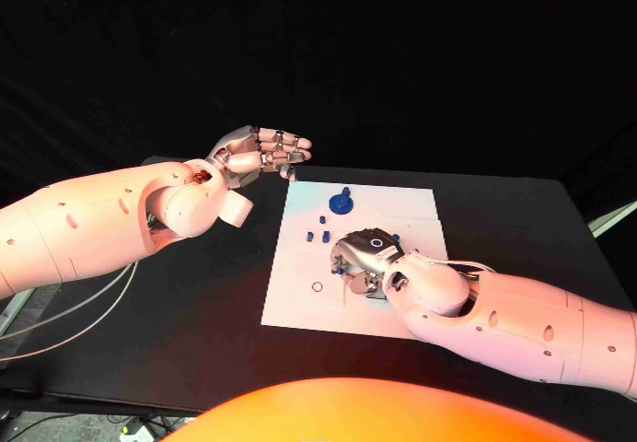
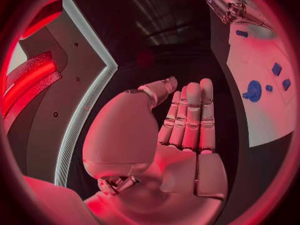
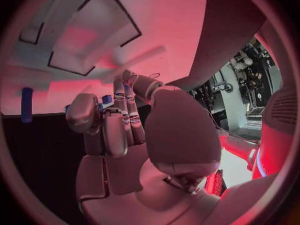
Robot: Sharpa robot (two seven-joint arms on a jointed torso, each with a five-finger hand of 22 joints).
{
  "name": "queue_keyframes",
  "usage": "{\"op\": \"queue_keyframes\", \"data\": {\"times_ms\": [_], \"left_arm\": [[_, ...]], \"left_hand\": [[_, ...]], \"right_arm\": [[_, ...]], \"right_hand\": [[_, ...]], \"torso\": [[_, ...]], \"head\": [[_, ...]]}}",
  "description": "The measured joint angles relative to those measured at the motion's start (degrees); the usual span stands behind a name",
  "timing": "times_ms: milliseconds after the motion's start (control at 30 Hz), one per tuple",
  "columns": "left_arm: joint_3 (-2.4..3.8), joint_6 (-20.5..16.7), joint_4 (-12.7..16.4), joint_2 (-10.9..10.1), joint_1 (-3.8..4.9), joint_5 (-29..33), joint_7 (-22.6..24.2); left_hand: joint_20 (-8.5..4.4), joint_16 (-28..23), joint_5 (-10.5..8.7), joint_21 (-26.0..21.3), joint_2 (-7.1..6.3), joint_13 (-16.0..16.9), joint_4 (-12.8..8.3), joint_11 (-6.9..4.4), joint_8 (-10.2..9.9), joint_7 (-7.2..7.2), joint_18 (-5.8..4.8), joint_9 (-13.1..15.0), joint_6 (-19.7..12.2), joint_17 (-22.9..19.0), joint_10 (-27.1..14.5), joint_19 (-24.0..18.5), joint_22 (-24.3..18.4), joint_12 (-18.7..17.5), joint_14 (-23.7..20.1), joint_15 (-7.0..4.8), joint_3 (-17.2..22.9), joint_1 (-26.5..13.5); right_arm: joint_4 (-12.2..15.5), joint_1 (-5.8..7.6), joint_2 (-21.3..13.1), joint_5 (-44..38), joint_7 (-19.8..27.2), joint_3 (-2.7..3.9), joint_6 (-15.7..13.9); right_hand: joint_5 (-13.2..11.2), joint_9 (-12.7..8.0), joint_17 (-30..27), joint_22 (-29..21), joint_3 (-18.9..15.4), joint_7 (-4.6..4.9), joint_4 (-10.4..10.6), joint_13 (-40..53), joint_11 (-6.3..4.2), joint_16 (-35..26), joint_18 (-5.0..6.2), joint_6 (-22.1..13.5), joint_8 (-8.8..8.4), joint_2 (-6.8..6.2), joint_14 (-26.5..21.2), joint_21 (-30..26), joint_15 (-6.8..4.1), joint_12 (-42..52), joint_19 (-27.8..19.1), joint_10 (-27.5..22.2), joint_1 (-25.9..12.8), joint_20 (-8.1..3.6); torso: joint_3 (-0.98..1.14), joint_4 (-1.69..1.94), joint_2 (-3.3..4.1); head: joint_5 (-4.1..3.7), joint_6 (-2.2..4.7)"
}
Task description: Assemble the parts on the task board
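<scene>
Parts (image 1: pixel 318 236) lie beside the right hand (image 1: pixel 368 259) (left hand (image 1: pixel 259 152) apart).

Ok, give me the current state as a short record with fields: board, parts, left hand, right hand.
board: white task board flat in the middle of the black table
parts: round blue part near the board's far edge; small blue pieces in front of it
left hand: silver left hand raised off the board's far left corner, fingers together, holding nothing
right hand: silver right hand down over the board's middle, fingers curled among small blue pieces; whether it holds one cannot be told
</scene>
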Motion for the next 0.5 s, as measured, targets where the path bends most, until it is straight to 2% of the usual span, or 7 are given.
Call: {"op": "queue_keyframes", "data": {"times_ms": [300,333,400,500], "left_arm": [[0.00,0.03,0.02,-0.03,0.01,0.05,-0.03],[0.00,0.04,0.02,-0.04,0.01,0.05,-0.04],[0.00,0.05,0.02,-0.04,0.01,0.06,-0.05],[0.00,0.09,0.03,-0.05,0.01,0.10,-0.10]], "left_hand": [[0.01,0.00,0.00,0.00,0.00,0.00,0.00,0.00,0.00,0.00,0.00,0.00,0.00,-0.05,0.02,-0.01,-0.05,0.00,0.00,0.00,0.00,0.00],[0.01,0.00,0.00,0.00,0.00,0.00,0.00,-0.40,0.00,0.00,0.00,0.00,0.00,-0.06,-0.39,0.00,-0.05,0.00,0.00,0.00,0.00,0.00],[0.01,0.00,0.00,0.00,0.00,0.00,0.00,-0.39,0.00,0.00,0.01,0.00,0.00,-0.20,-0.40,-0.01,-0.07,0.00,0.00,0.00,0.00,0.00],[0.40,0.00,0.00,0.00,0.00,0.00,0.00,-0.38,0.00,0.00,0.00,0.00,0.00,-0.22,-0.39,-0.40,-0.17,0.00,-0.01,0.00,0.00,0.00]], "right_arm": [[0.11,0.04,0.08,0.04,0.00,-0.02,-0.25],[0.12,0.06,0.11,0.05,0.02,-0.02,-0.25],[0.15,0.08,0.15,0.05,0.05,-0.02,-0.27],[0.18,0.11,0.21,0.04,0.09,-0.02,-0.43]], "right_hand": [[0.00,-0.24,0.00,0.00,0.00,0.00,0.00,0.01,0.00,0.00,0.00,0.00,0.00,0.00,0.00,0.00,0.00,0.00,0.00,0.00,0.00,0.00],[0.00,-0.26,0.00,0.00,0.00,0.00,0.00,0.01,0.00,0.00,0.00,0.00,0.00,0.00,0.00,0.00,0.00,0.00,0.00,0.00,0.00,0.00],[0.00,-0.26,0.00,0.00,0.00,0.00,0.00,0.03,0.00,0.00,0.00,0.00,0.00,0.00,0.00,0.00,0.00,0.00,0.00,0.00,0.00,0.00],[0.00,-0.65,0.00,0.00,0.00,0.00,0.00,0.03,0.00,0.00,0.00,0.00,-0.01,0.00,0.00,0.00,0.00,0.00,0.00,0.01,0.00,0.00]], "torso": [[0.00,-0.02,-0.01],[0.00,-0.02,-0.01],[0.00,-0.02,-0.01],[0.00,-0.02,-0.01]], "head": [[0.05,0.00],[0.05,0.00],[0.05,0.00],[0.07,0.00]]}}
